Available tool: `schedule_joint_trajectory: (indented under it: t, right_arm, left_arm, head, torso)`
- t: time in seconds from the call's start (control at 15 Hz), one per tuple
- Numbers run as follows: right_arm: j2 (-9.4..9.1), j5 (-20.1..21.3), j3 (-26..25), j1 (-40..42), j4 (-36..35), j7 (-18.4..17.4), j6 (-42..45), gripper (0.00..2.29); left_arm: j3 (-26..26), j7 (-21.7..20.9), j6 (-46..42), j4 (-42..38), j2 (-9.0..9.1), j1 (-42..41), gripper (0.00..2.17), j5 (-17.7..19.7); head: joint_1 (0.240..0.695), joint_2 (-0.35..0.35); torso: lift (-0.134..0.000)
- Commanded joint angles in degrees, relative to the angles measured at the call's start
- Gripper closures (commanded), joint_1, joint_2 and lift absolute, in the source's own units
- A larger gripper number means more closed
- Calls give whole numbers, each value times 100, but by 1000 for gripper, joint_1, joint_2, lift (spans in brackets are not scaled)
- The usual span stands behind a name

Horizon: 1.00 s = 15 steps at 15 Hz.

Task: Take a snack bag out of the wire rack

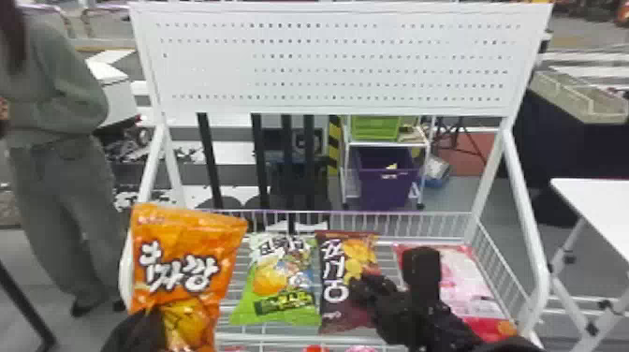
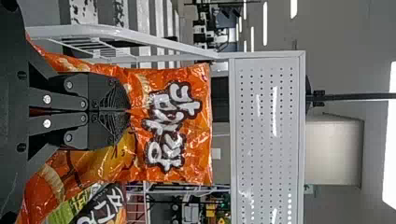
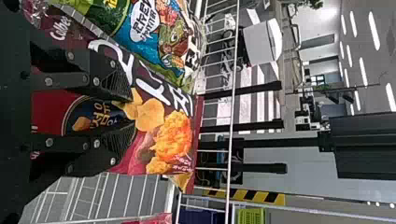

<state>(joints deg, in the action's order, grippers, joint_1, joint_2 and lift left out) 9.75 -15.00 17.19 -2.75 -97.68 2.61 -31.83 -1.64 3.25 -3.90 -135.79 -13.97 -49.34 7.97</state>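
Observation:
At the head view's lower left, my left gripper (image 1: 142,327) holds the orange snack bag (image 1: 182,253) upright at the rack's left side. The left wrist view has this gripper (image 2: 130,111) with both fingers together, pinching the orange bag (image 2: 198,140). My right gripper (image 1: 395,276) is over the right part of the wire rack (image 1: 299,338), by the dark red bag (image 1: 344,281). In the right wrist view, that gripper (image 3: 133,113) has its fingers apart, with the dark red bag (image 3: 175,135) behind and between them.
A green bag (image 1: 281,281) lies left of the dark red one, and a pink bag (image 1: 468,276) lies at the rack's right. White side posts (image 1: 529,224) and a perforated panel (image 1: 337,65) frame the rack. A white table (image 1: 599,201) stands at right.

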Motion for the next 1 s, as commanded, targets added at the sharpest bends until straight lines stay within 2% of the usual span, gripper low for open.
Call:
schedule_joint_trajectory:
  t: [0.0, 0.33, 0.47, 0.73, 0.93]
  right_arm:
    - [27, 6, -5, 20, -41, -59, -48, 2253]
    - [106, -3, -58, 169, -366, -296, -48, 2253]
    - [167, -126, -76, 196, -551, -323, -118, 2253]
    - [413, -135, -146, 556, -1491, -437, -434, 2253]
    - [686, -56, -366, 1189, -2590, -560, -575, 2253]
  left_arm:
    - [6, 0, 17, 18, 0, 12, 1959, -6]
    - [6, 0, 35, 27, -9, 21, 1956, -6]
    - [6, -9, 53, 27, -36, 30, 1959, -15]
    - [-3, -9, 53, 18, -36, 38, 1959, 3]
    - [-3, 0, 53, 35, -36, 56, 1959, 38]
  head:
    - [499, 0]
    - [499, 0]
    - [499, 0]
    - [499, 0]
    - [499, 0]
  torso:
    - [0]
    - [0]
    - [0]
    - [0]
    - [0]
